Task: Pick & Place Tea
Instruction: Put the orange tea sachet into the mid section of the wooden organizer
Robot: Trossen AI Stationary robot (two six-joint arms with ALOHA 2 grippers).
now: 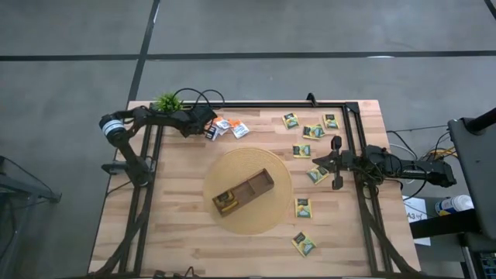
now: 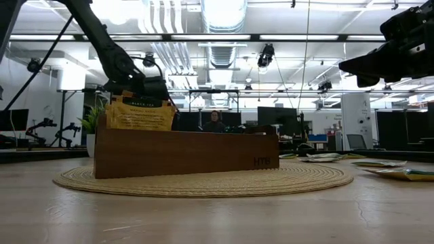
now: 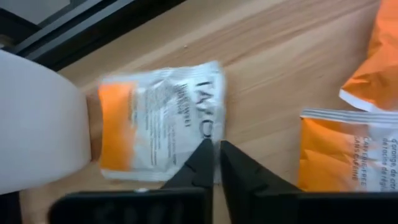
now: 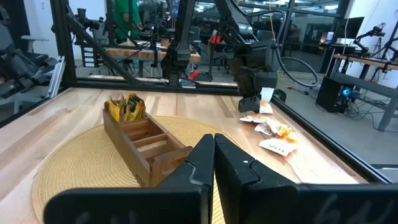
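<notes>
While my left gripper [image 1: 209,132] reaches down at the far edge of the table [image 1: 178,240], just beside the small potted plant [image 1: 168,101], its two dark fingers [image 3: 200,163] are pinched together on the rim of a white-and-orange tea sachet [image 3: 158,121]. That sachet lies flat on the wood, its orange end touching a white rounded object [image 3: 37,124] that I cannot identify. Just beside it lie other orange sachets [image 3: 345,149], part of a little cluster [image 1: 231,127] at the far edge. My right gripper [image 1: 316,163] hangs over the right side of the table with its fingers pressed shut on nothing, pointing toward the round woven mat [image 1: 248,225]. On that mat sits the long wooden tray [image 1: 243,191], set on a diagonal, and one end compartment already has a few yellow-and-dark sachets standing upright [image 4: 126,106]. The other compartments I can see from my right wrist look bare. More dark green and yellow sachets [image 1: 313,131] are scattered flat across the right half of the table, several near the far edge, one [image 1: 318,174] just below my right gripper, and two more [image 1: 304,244] lying nearer the front edge, beside the mat.
</notes>
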